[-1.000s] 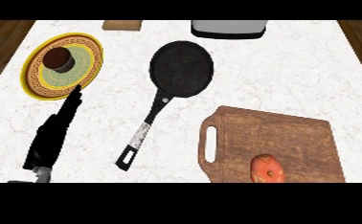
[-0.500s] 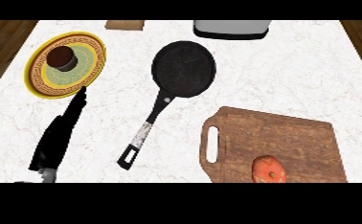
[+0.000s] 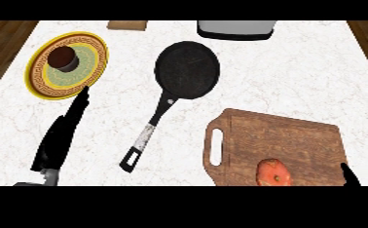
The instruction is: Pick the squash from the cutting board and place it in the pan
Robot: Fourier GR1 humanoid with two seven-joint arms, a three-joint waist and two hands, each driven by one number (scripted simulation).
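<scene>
An orange-red squash (image 3: 274,172) lies on the wooden cutting board (image 3: 287,134) at the lower right, near the board's front edge. The black pan (image 3: 188,69) rests in the middle of the counter, its handle pointing toward the lower left. My left hand (image 3: 63,129) is at the lower left, open, with straight fingers pointing up toward the plate. Only a black tip of my right hand (image 3: 350,174) shows at the right lower edge, just right of the squash; only its fingertips are visible.
A yellow patterned plate (image 3: 43,83) with a brown cup-like object (image 3: 64,58) on it sits at the upper left. A white-grey appliance (image 3: 236,28) stands at the back edge, and a small wooden item (image 3: 127,25) lies left of it.
My left hand has shifted slightly right and up. A tip of my right hand has come into view at the lower right corner. The squash and pan have not moved.
</scene>
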